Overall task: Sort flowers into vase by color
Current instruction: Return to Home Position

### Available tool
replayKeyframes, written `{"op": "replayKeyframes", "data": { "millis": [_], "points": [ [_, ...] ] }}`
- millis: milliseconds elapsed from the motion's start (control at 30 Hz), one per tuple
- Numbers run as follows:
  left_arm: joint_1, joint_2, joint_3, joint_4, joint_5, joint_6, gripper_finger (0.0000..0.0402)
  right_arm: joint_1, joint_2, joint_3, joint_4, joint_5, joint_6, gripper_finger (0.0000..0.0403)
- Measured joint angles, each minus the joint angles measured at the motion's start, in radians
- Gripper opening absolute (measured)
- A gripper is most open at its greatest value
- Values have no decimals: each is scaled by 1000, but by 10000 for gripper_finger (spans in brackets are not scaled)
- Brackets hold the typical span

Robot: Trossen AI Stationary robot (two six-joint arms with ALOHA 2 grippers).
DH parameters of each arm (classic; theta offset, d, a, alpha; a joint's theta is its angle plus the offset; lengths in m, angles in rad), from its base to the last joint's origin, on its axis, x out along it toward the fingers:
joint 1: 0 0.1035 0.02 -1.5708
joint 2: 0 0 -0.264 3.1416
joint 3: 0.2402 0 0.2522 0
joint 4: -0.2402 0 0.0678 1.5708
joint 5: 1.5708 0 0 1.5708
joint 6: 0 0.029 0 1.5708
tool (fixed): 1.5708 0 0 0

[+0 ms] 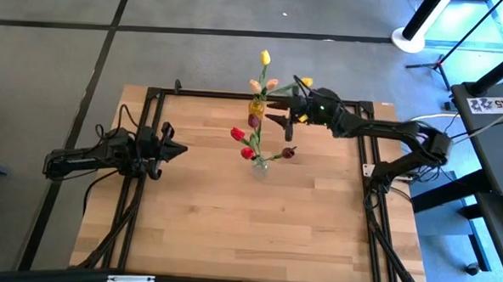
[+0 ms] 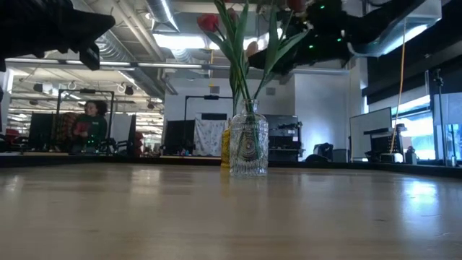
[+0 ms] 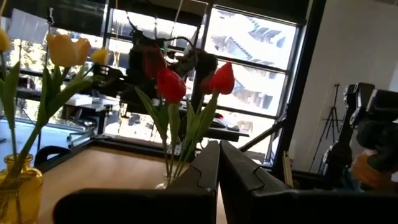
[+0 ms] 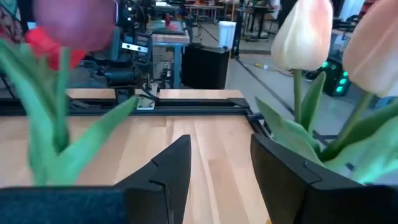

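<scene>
- A clear glass vase is set mid-way across the wooden table; red and dark maroon tulips are held in it.
- A yellow vase is placed just behind it, with yellow and cream tulips stood inside.
- The right gripper is noted beside the yellow vase, fingers spread, nothing gripped.
- The left gripper is noted at the table's left, fingers pressed together, empty.

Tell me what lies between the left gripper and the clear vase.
Only bare table, as the high view shows: nothing stands between the left gripper and the clear vase.
</scene>
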Motion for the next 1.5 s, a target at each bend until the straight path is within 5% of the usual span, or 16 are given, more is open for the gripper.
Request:
{"op": "replayKeyframes", "data": {
  "millis": [300, 667, 833, 1233, 1367, 1500],
  "points": [
    [0, 0, 0, 0, 23, 2, 3, -29, 184, 180, -67, -127, 21, 166],
    [0, 0, 0, 0, 71, 29, 3, -35, 165, 199, -176, -314, -3, 166],
    [0, 0, 0, 0, 77, 29, 3, -58, 165, 199, -180, -261, -57, 150],
    [0, 0, 0, -12, 77, 67, 3, -56, 165, 199, -196, -257, -283, 9],
    [0, 0, 0, -28, 77, 107, 3, -31, 165, 199, -251, -258, -541, 7],
    [0, 0, 0, -27, 77, 133, 3, 11, 165, 199, -279, -112, -677, 22]
  ]
}}
